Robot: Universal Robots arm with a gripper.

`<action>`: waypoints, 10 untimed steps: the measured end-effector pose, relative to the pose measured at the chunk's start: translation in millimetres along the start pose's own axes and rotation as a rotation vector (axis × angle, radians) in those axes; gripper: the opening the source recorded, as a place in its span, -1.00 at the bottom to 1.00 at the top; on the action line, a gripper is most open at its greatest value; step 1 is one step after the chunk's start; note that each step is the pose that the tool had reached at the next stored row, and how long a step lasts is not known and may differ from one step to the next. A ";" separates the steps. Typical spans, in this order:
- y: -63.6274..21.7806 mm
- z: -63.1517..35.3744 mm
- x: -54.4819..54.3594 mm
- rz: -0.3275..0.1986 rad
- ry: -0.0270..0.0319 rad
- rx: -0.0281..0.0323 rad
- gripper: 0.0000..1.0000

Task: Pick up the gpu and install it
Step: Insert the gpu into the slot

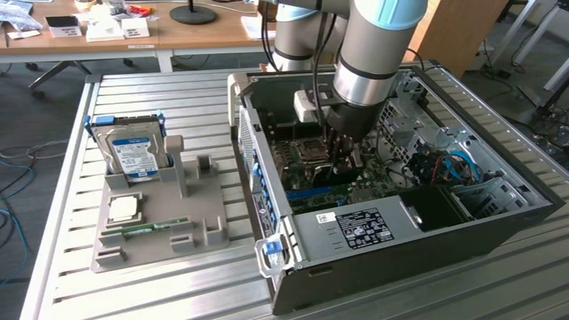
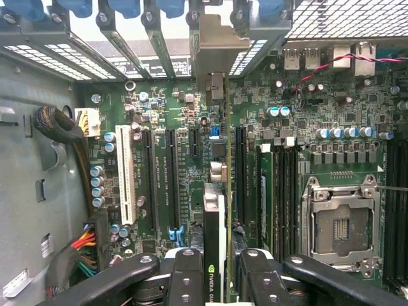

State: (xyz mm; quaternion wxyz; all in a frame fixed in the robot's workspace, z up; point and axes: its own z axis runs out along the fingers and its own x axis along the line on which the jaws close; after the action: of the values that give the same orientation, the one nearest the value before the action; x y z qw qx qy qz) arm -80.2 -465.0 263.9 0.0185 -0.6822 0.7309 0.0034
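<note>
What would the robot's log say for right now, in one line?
hand: shut on gpu | gpu: edge-on over motherboard slots | seated: cannot tell | place: inside computer case

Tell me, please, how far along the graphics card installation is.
Done: the graphics card is picked up, clamped in the gripper. In hand: it is held on edge inside the computer case, over the motherboard slots, with its bracket toward the rear openings. Left: whether it is seated in a slot cannot be told.
</note>
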 end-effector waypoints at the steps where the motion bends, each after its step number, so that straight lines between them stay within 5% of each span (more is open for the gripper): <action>1: 0.0 0.1 0.0 0.000 0.0001 -0.0001 -0.47; 10: 3.5 0.9 0.5 0.000 -0.0001 0.0000 -0.47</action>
State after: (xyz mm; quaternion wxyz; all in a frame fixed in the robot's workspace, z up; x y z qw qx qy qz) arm -83.7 -465.2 262.9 0.0185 -0.6822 0.7309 0.0034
